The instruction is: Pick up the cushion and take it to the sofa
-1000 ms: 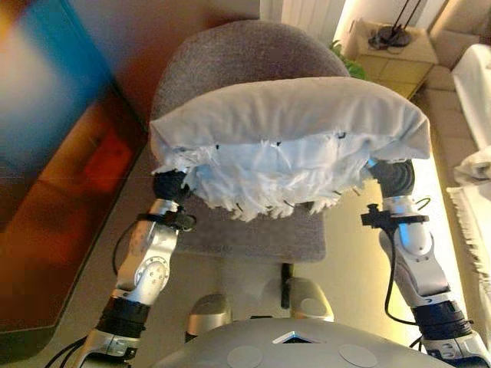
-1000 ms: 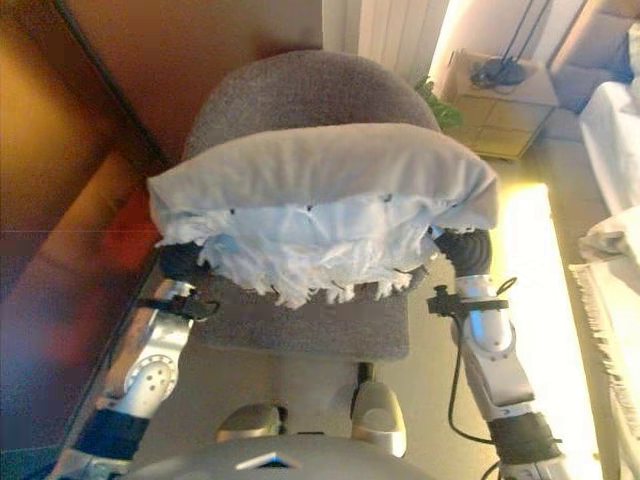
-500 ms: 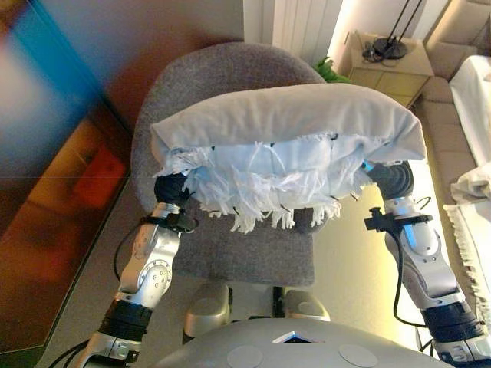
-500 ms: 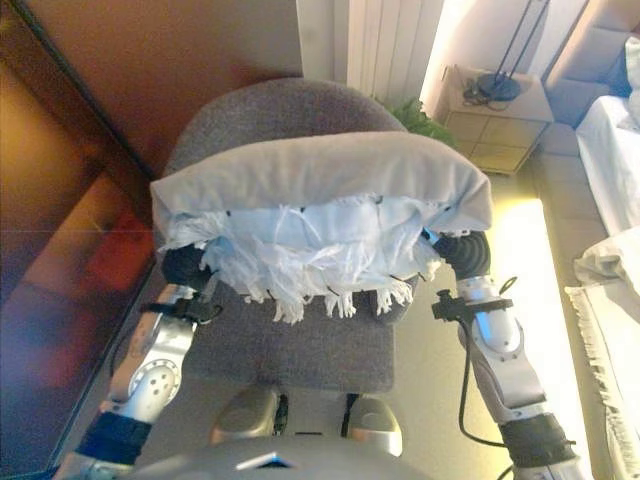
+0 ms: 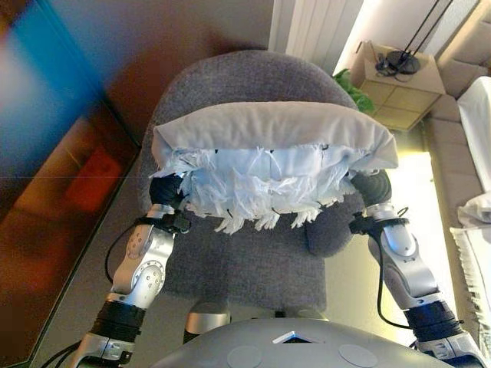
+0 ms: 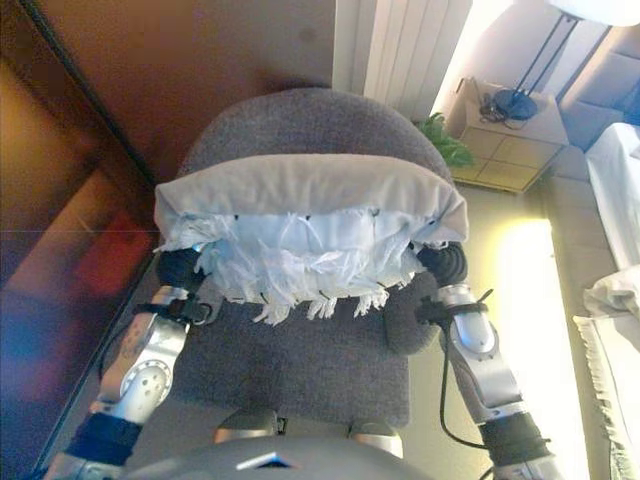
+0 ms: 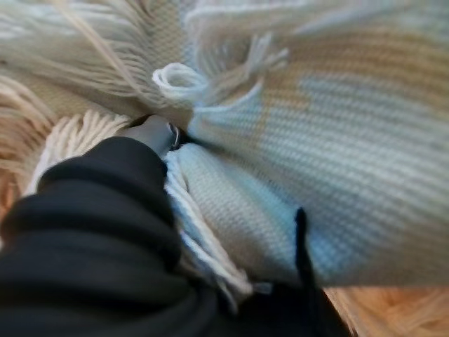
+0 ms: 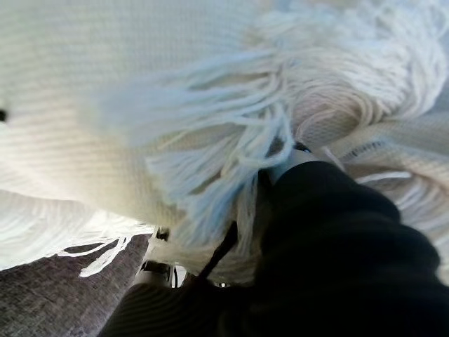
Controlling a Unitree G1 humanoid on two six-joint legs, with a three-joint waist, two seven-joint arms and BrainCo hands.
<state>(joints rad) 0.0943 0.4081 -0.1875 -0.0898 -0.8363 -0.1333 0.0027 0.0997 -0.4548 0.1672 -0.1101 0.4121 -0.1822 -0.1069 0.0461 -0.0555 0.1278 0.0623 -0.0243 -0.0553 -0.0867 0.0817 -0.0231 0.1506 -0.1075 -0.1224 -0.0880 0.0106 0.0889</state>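
Since a second ago the whole view has shifted, so the camera has moved, and the cushion [image 5: 272, 157] now sits a little lower and smaller in it, still held up between both arms above the grey armchair [image 5: 245, 245]. It is a pale cushion with a plain grey-white cover on its far side and white tassel fringe hanging along its near edge.

At its left end the left hand [image 7: 151, 133] is buried in the fabric — only a bit of silver shows past the dark ribbed cover, so I cannot tell how its fingers lie. Likewise the right hand [image 8: 298, 158] at the right end is hidden among tassels and weave, its fingers out of sight.

Below the cushion the chair's seat shows clear of it, with the rounded back rising on the far side. Far right stand a small wooden side table [image 5: 399, 88] with a dark lamp base on it and a green plant [image 5: 353, 80] just beside it. A dark reddish panel [image 5: 54, 153] fills the left.
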